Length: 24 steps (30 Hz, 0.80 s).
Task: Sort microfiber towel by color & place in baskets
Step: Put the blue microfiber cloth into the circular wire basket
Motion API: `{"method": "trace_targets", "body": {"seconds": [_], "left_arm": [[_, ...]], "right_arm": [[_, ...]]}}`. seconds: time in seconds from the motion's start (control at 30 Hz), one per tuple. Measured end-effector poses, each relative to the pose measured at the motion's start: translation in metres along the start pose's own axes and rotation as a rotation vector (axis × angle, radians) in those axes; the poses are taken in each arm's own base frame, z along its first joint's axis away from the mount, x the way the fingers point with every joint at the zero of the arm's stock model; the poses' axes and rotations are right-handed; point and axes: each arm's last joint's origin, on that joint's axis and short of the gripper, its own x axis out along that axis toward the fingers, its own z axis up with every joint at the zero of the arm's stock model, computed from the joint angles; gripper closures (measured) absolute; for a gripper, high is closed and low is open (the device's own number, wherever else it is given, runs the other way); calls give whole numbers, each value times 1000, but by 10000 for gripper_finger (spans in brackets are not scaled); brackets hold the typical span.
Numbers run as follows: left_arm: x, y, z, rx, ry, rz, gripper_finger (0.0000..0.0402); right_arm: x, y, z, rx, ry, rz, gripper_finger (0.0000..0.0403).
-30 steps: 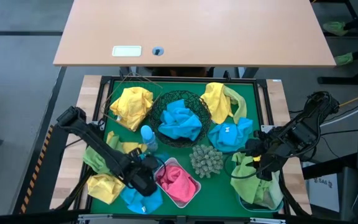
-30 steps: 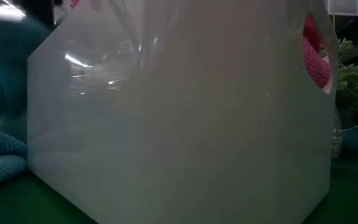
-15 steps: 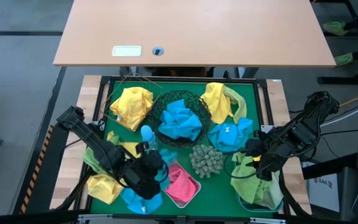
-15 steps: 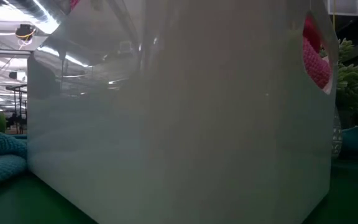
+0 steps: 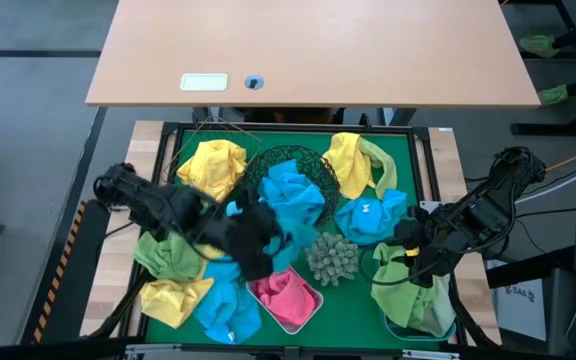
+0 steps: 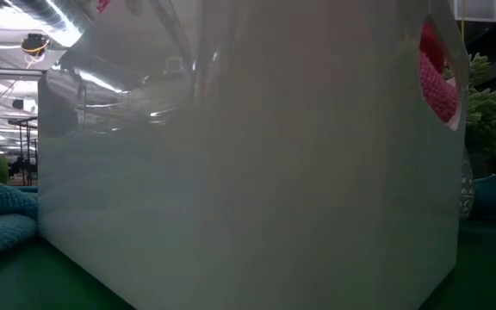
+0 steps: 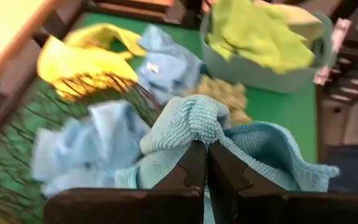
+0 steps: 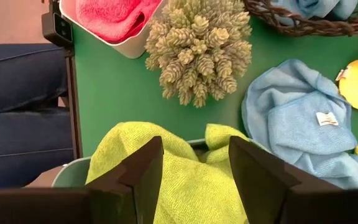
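A robotics lab or workshop: bare ceiling duct (image 6: 37, 21) (strip lights too), loose cables (image 5: 528, 165) beside the rig.

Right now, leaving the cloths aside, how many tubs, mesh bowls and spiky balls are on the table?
Tubs: 2, the white tub and the blue tub
mesh bowl: 1
spiky ball: 1
Total: 4

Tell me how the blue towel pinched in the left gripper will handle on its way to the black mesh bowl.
Probably floppy: the blue towel folds and droops around the shut left gripper. Likely light, since a pinch at one fold holds it. Its trailing edge may drag over the black mesh bowl rim.
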Motion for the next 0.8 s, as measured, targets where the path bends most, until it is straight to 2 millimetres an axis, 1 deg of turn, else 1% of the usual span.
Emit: {"method": "trace_targets", "body": {"seconds": [0.1, 0.3, 0.43, 0.57, 0.7, 0.8], "left_arm": [[5, 18, 13, 12, -17, 40, 401], [23, 56, 29, 27, -3, 129, 401], [42, 82, 32, 19, 44, 191, 401], [72, 106, 21, 17, 139, 270, 402], [105, 127, -5, 22, 274, 347, 401], [128, 140, -25, 13, 331, 385, 401]], "right_arm": [[0, 0, 0, 0, -16, -14, 219], [0, -1, 2, 0, -52, -45, 219], [0, -2, 2, -4, -68, -60, 219], [0, -2, 2, -4, -82, -72, 219], [0, -2, 3, -8, -93, -82, 219], [0, -2, 3, -37, -96, -87, 219]]}}
